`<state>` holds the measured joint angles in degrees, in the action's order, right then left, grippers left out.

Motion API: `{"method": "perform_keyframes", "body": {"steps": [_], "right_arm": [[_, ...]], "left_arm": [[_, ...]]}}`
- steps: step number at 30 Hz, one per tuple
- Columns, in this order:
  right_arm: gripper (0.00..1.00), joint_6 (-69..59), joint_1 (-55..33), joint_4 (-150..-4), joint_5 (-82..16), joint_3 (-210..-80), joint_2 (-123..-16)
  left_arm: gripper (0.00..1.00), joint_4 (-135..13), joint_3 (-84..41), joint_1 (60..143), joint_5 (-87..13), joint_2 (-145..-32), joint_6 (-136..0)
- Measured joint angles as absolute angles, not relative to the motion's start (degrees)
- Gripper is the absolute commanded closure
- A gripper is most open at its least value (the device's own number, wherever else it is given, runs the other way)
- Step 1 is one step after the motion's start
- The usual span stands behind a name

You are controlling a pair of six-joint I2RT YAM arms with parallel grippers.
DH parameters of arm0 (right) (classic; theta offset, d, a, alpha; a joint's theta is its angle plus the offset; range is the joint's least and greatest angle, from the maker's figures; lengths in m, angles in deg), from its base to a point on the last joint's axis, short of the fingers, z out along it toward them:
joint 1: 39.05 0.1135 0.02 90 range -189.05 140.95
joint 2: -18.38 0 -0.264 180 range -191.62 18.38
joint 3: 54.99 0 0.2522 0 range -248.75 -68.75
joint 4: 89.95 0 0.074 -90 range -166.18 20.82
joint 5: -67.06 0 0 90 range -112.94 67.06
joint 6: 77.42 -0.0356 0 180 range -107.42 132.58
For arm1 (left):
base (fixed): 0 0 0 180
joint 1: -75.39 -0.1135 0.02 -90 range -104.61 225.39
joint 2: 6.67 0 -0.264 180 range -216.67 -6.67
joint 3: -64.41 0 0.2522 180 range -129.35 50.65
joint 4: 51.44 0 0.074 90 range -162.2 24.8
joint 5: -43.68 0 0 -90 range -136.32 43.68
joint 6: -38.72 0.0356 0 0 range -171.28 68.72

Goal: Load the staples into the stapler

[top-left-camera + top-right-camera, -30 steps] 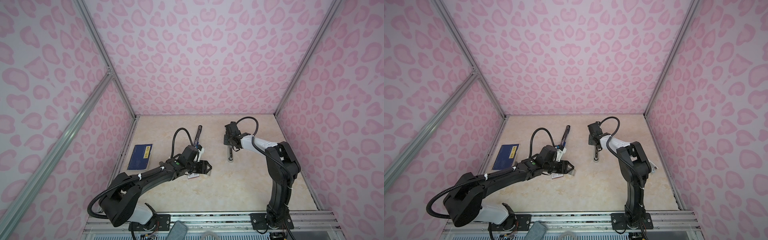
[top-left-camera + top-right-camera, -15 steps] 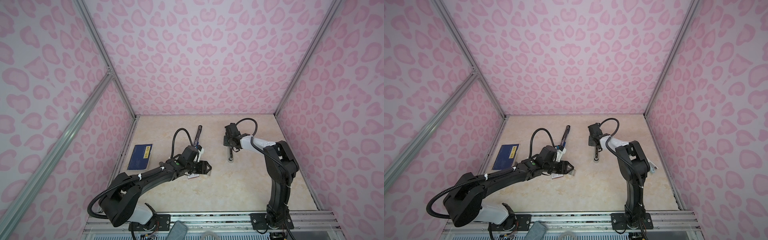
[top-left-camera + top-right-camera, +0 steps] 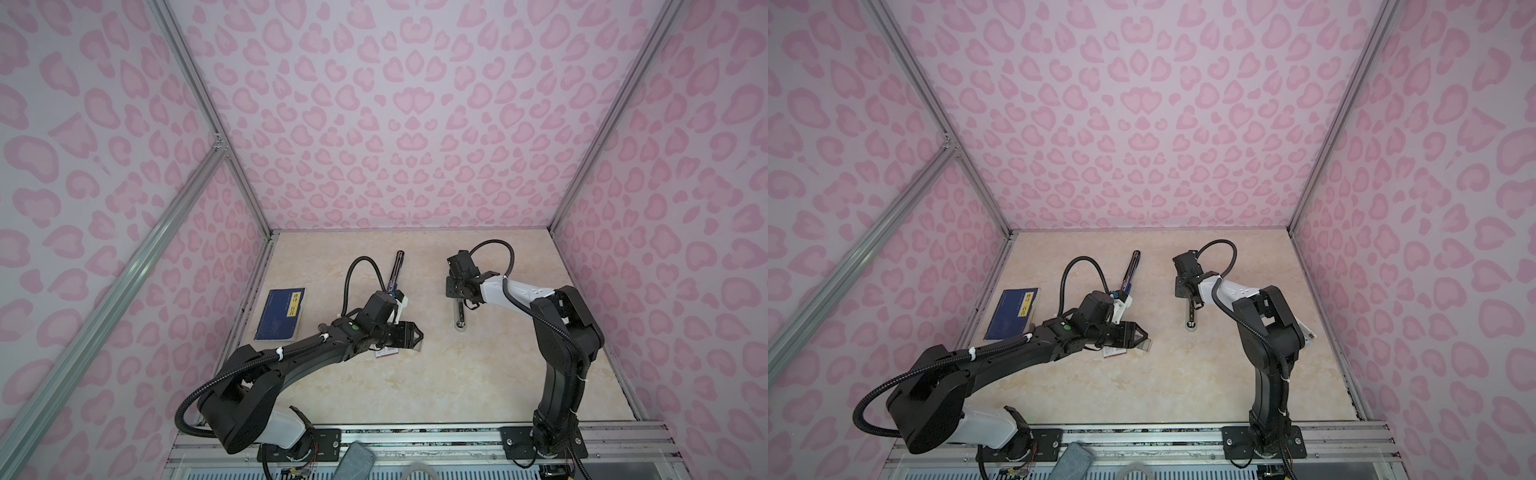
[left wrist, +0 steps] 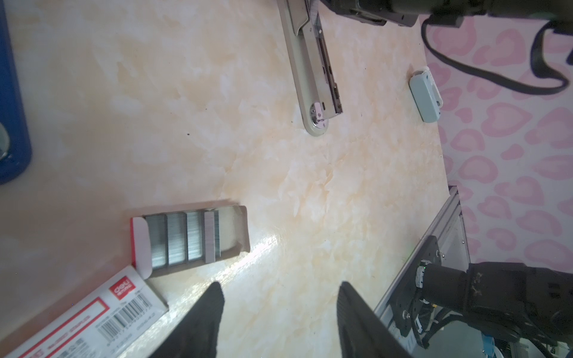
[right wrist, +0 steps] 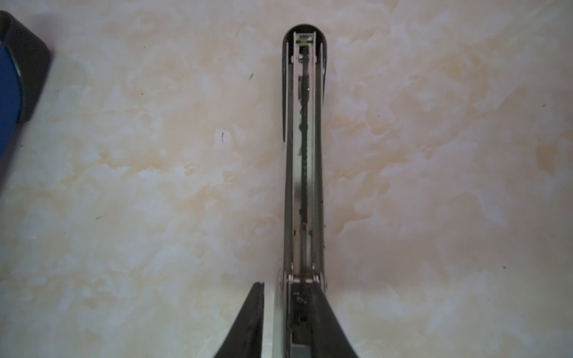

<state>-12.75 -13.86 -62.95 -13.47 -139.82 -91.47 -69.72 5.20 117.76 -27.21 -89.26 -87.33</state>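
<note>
The stapler lies flat on the table, swung open, so its long metal channel faces up. My right gripper is part open over the stapler's hinge end. The staples, several grey strips, lie in a small open tray, one strip standing on edge. The tray's white, red-labelled box lies next to it. My left gripper hovers open just beside the tray. Only bare table shows between its fingers.
A dark blue booklet lies by the left wall. A slim dark object with a blue part lies behind the left wrist. A small white device sits by the right wall. The metal rail borders the front.
</note>
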Motion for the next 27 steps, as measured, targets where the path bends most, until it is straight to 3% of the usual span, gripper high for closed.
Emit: {"method": "perform_keyframes", "body": {"steps": [27], "right_arm": [[0.74,-13.49,-12.02,-64.52,-13.33,-135.23,-89.7]], "left_arm": [[0.38,-69.7,5.26,117.76,-27.03,-89.52,-87.33]]}}
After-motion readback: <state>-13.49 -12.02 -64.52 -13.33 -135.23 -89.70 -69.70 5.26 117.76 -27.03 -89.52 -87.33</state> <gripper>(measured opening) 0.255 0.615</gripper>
